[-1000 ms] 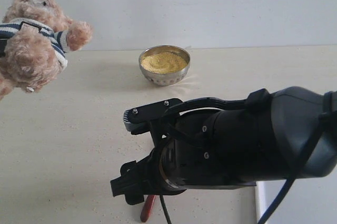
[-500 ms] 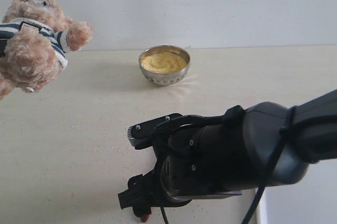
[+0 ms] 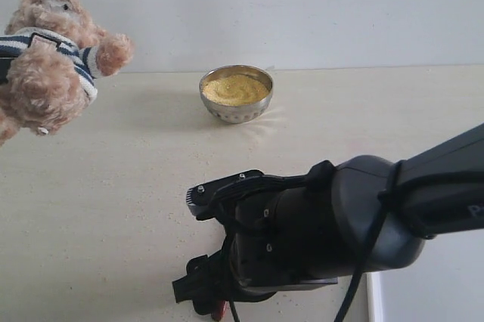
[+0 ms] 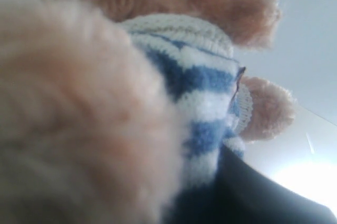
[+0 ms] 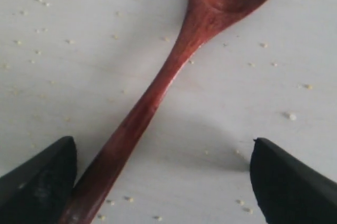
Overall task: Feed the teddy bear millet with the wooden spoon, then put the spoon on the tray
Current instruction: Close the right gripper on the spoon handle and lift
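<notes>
Right wrist view — tool (image 5: 162, 145) spread wide astride wooden spoon (image 5: 174, 61).

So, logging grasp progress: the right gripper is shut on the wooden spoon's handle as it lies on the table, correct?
Not shut: the right wrist view shows the right gripper open, its jaws wide apart either side of the wooden spoon's handle, which lies on the table.

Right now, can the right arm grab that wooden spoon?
Probably yes: the right gripper hangs open over the wooden spoon, whose handle lies between the fingers on the table, with nothing in between.
</notes>
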Robot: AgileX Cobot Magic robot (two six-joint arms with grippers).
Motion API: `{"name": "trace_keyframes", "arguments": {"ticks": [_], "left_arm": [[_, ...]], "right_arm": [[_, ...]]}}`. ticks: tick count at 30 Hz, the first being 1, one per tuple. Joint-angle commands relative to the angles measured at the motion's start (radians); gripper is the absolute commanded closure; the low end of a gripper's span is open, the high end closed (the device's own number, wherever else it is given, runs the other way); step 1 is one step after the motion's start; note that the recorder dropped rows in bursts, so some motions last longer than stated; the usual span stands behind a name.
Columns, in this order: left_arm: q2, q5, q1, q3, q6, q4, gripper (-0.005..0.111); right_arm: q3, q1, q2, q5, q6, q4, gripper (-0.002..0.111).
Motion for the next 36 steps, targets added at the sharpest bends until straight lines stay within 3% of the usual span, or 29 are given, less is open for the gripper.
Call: {"name": "trace_keyframes", "arguments": {"ticks": [1,5,12,22,29,36], "left_arm": [[-0.007,0.018,0.003,0.002,0.006,-0.006,0.102],[-0.007,0.018,0.003,0.002,0.006,-0.012,0.102],[-0.007,0.016,0.003,0.002,0.006,-0.013,0.102],[-0.007,0.016,0.003,0.002,0.006,-0.013,0.102],[-0.007,0.014,0.003,0.002,0.006,-0.013,0.102],[-0.007,0.016,0.003,0.002,0.006,-0.013,0.102]], "right_arm": [[0.005,-0.002,0.009,0.115,-0.010,-0.017,0.023],[0.005,-0.002,0.009,0.128,-0.063,-0.001,0.026],[0.005,-0.002,0.009,0.052,-0.227,0.143,0.064],[0.005,-0.002,0.009,-0.004,-0.271,0.199,0.068],[0.005,-0.002,0.009,-0.002,-0.271,0.199,0.107],[0.005,-0.002,-0.001,0.034,-0.271,0.155,0.108]]}}
